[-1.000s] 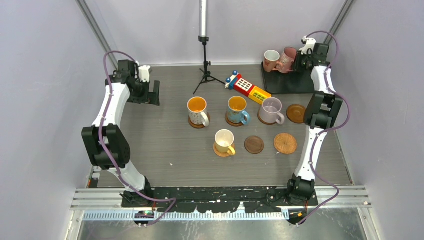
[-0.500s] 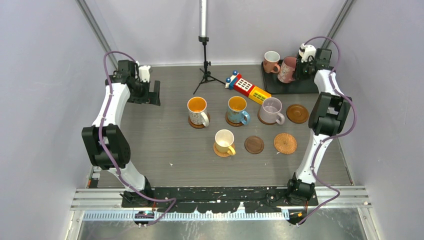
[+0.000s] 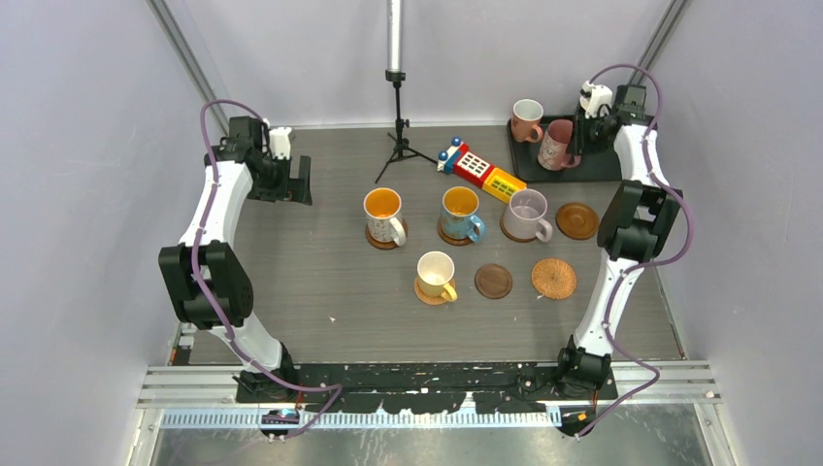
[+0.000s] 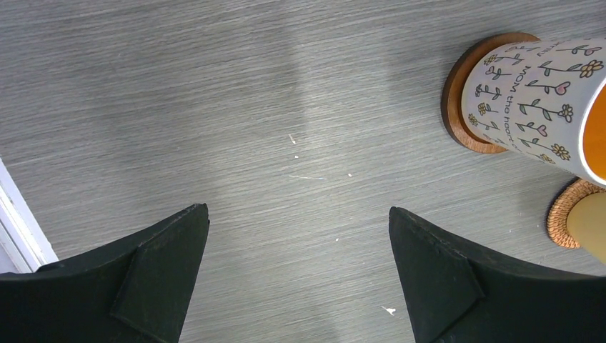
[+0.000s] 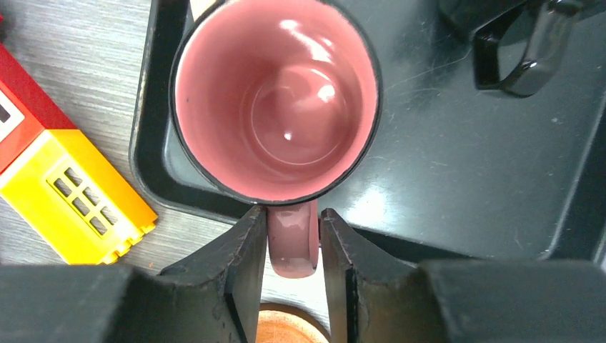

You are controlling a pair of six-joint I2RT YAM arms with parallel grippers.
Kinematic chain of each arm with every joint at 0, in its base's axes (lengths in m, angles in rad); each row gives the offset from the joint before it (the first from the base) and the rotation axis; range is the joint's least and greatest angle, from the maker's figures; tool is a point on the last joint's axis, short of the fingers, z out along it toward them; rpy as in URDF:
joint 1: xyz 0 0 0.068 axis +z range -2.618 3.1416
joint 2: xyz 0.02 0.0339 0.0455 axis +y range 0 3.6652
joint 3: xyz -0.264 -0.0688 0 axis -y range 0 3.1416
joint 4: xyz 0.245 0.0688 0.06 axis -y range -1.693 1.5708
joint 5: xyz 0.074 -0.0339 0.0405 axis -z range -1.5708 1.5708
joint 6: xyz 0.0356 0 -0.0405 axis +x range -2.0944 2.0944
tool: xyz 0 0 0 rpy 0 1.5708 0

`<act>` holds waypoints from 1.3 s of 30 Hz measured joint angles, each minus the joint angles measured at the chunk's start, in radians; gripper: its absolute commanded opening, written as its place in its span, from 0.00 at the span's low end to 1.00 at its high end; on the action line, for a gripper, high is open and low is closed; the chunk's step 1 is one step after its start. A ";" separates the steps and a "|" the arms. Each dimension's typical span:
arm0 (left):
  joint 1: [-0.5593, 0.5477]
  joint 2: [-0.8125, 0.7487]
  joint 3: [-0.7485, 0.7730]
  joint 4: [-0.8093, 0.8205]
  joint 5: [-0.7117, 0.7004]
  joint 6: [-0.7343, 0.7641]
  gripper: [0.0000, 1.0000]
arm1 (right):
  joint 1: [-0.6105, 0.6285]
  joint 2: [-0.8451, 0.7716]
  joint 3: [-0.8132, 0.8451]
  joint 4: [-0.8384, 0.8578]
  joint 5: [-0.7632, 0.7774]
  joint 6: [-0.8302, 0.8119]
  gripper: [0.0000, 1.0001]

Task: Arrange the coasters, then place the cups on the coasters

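Note:
A pink cup (image 3: 558,144) (image 5: 275,100) stands at the near edge of the black tray (image 3: 602,167) (image 5: 457,164). My right gripper (image 3: 579,136) (image 5: 293,214) straddles its handle (image 5: 291,246), jaws slightly parted with a thin gap on one side. Another pink cup (image 3: 527,118) is behind it. The black cup's handle (image 5: 529,50) shows at the top right of the right wrist view. Patterned (image 3: 383,216) (image 4: 536,107), blue (image 3: 460,213), lavender (image 3: 527,214) and yellow (image 3: 437,275) cups sit on coasters. Three coasters (image 3: 577,220), (image 3: 554,279), (image 3: 493,281) lie bare. My left gripper (image 3: 291,182) (image 4: 298,218) hangs open over bare table.
A red-yellow toy block (image 3: 477,170) (image 5: 71,200) lies just left of the tray. A camera tripod (image 3: 398,126) stands at the back middle. Walls close in both sides.
My right gripper brought the pink cup away from the other pink cup toward the tray's near edge, and its jaws have loosened on the handle. The left arm stayed still.

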 measured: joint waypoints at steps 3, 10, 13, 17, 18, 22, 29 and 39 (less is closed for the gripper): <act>0.000 0.000 0.000 0.000 0.000 -0.001 1.00 | 0.000 0.027 0.075 -0.042 0.010 -0.009 0.42; 0.000 0.000 0.000 0.000 0.000 -0.003 1.00 | 0.009 0.048 0.113 -0.107 0.049 -0.052 0.47; 0.000 0.000 0.000 0.000 0.000 -0.003 1.00 | 0.016 0.061 0.117 -0.134 0.069 -0.069 0.47; 0.000 0.000 0.000 0.000 0.000 -0.003 1.00 | 0.021 0.087 0.136 -0.151 0.100 -0.079 0.45; 0.000 0.000 0.000 0.000 0.000 -0.003 1.00 | 0.022 0.099 0.150 -0.153 0.108 -0.079 0.44; 0.000 0.000 0.003 -0.001 0.000 -0.003 1.00 | 0.027 0.138 0.193 -0.152 0.129 -0.073 0.33; 0.000 0.000 0.006 -0.002 -0.001 0.000 1.00 | 0.032 0.142 0.190 -0.133 0.129 -0.063 0.10; 0.000 0.000 0.006 -0.002 0.017 0.002 1.00 | 0.031 0.043 0.016 -0.008 0.097 -0.065 0.00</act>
